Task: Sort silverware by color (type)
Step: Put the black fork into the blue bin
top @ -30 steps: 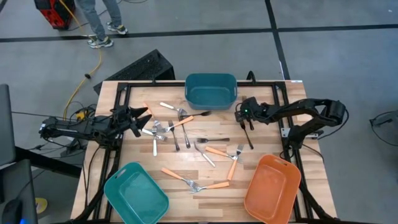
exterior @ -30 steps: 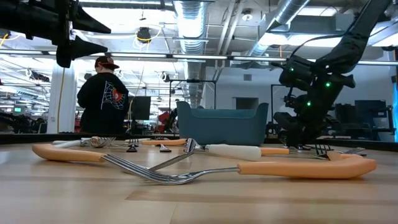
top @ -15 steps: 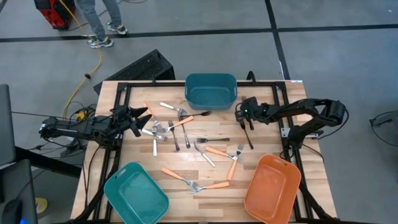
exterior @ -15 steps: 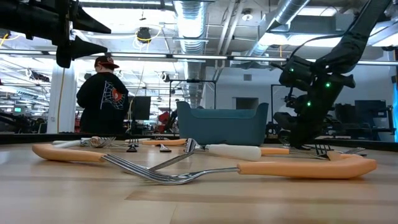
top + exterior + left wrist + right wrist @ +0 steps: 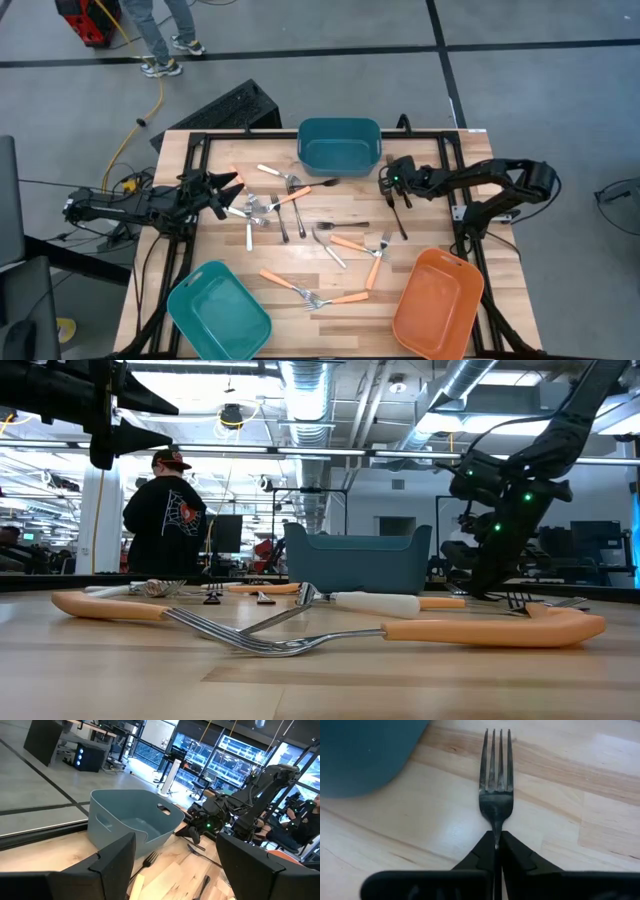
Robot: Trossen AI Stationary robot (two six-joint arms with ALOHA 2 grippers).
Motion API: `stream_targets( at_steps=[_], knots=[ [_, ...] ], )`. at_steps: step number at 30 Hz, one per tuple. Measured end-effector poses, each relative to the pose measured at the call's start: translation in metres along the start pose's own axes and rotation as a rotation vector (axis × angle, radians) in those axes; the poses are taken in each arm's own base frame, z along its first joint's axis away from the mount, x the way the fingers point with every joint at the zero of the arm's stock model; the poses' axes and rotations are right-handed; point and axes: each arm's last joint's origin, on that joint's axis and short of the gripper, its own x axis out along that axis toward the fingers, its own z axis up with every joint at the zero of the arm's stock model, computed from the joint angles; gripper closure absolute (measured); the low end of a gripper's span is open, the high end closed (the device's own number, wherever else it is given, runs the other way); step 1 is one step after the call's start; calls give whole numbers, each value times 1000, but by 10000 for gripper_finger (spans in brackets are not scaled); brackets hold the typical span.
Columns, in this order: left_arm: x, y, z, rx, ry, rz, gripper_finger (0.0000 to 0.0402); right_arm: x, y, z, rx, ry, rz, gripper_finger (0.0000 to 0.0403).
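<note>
The silverware lies scattered over the middle of the wooden table [image 5: 440,150]: orange-handled forks [image 5: 352,243], silver pieces [image 5: 262,208] and a dark fork [image 5: 401,222] at the right. My right gripper [image 5: 391,195] stands over the dark fork's head end, shut on it; the right wrist view shows the fork's head [image 5: 496,780] just ahead of the fingers. My left gripper [image 5: 232,190] hangs open at the table's left edge, above the silverware and touching nothing; its fingers [image 5: 116,861] frame the left wrist view. My right gripper pinches the dark fork's narrow neck [image 5: 496,831], just behind the head, between its two fingertips [image 5: 512,854]. The fingers slant down and lie along the fork. The tines rest flat on the table ahead of the fingers, and the handle trails back toward the near edge.
A dark teal bin [image 5: 340,145] stands at the far middle, close to my right gripper. A light teal bin [image 5: 218,312] sits at the near left and an orange bin [image 5: 438,305] at the near right. A person [image 5: 165,515] stands beyond the table.
In the low view my right gripper's fingers have drawn together over the dark fork while the arm has kept its place. The fork has not shifted.
</note>
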Motion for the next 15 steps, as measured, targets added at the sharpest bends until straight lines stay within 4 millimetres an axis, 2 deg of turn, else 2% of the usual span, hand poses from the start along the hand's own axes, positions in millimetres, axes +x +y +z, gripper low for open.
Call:
stream_targets(
  at_steps=[15],
  knots=[
    [0, 0, 0, 3, 3, 2, 140, -22, -3, 12, 54, -62, 84, 369]
  ],
)
